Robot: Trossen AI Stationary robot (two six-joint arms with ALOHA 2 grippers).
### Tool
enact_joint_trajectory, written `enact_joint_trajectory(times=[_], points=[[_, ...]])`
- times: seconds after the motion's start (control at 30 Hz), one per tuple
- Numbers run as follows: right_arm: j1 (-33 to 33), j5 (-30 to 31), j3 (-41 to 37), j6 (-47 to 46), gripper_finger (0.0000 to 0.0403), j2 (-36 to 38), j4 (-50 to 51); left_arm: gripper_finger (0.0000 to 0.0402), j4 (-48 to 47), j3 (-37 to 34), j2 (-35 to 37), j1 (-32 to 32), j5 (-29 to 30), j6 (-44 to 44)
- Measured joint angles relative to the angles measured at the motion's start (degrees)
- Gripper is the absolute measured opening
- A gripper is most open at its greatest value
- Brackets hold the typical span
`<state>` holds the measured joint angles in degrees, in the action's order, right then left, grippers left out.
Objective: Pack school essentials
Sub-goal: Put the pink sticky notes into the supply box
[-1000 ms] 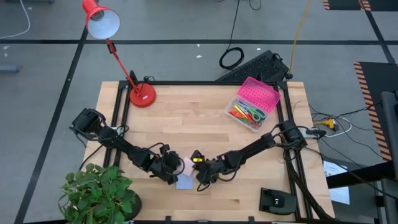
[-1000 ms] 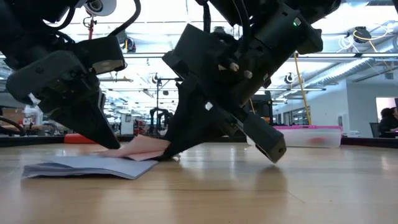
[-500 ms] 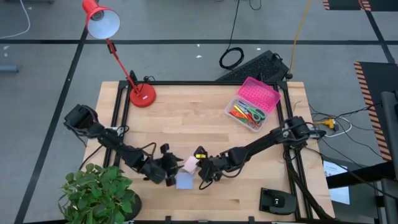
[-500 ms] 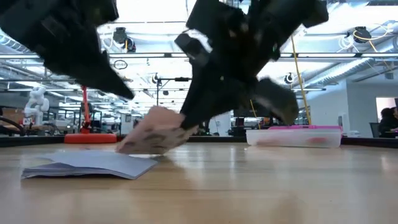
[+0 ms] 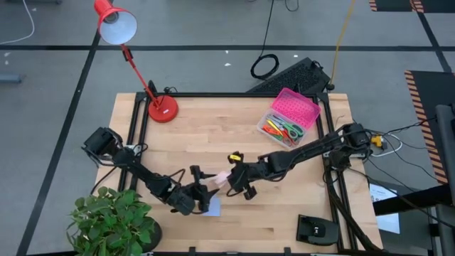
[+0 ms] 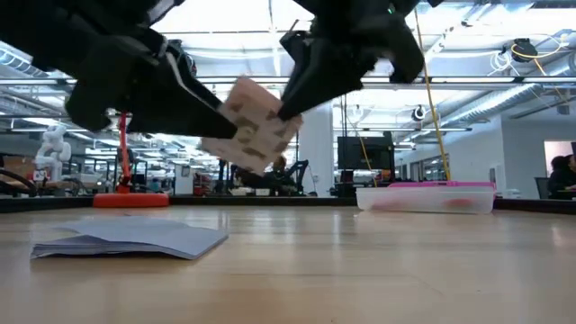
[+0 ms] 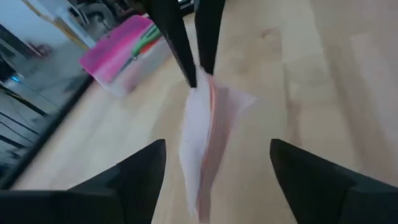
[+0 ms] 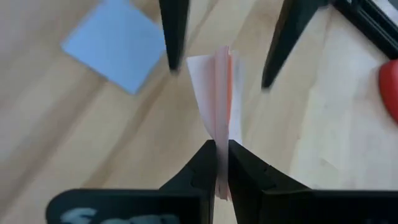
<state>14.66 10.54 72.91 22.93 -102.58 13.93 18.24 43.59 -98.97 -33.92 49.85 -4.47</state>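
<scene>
Right gripper [image 8: 217, 163] is clamped on one edge of the pink sticky-note pad [image 8: 216, 93], held clear of the table, evidently for handing to the left gripper. Left gripper [image 7: 211, 165] hangs spread and empty just beside it. Lavender pad [image 8: 113, 44] lies flat below.

A wooden table [image 5: 234, 135] with a black frame carries a red lamp [image 5: 162, 109] at its far left corner, a clear box [image 5: 288, 119] with a pink lid near the far right, and a lavender pad [image 5: 211, 207] lying flat near the front.
</scene>
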Motion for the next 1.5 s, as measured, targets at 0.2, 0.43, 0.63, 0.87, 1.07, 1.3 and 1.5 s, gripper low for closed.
enact_joint_trajectory(times=[0.2,0.43,0.63,0.87,1.07,1.3,1.5], points=[[-2.0,-5.8,0.0,-3.6,0.0025,1.0,-0.4,0.0203,0.0,1.9,-1.1,2.5,0.4,4.0],[-2.3,-5.9,0.0,-4.3,0.0070,1.0,2.1,0.0019,-0.4,2.8,-0.8,4.1,-0.9,-0.3],[-1.1,-1.4,-0.9,-4.3,0.0200,4.2,5.3,0.0019,-3.3,2.8,0.8,4.9,-1.6,-6.6],[1.5,4.3,-7.6,-5.9,0.0278,6.1,-8.6,0.0019,-2.9,2.9,1.5,5.9,-4.4,-10.8],[2.7,9.0,-14.1,-5.1,0.0251,6.1,-22.1,0.0012,-1.4,2.9,1.5,6.8,-7.1,-11.8],[2.2,9.1,-15.7,-4.3,0.0185,6.2,-23.2,0.0022,1.3,2.9,1.5,6.9,-8.0,-9.0],[2.2,9.1,-15.7,-3.5,0.0132,6.2,-23.1,0.0012,1.5,2.9,1.5,6.8,-8.5,-8.7]])
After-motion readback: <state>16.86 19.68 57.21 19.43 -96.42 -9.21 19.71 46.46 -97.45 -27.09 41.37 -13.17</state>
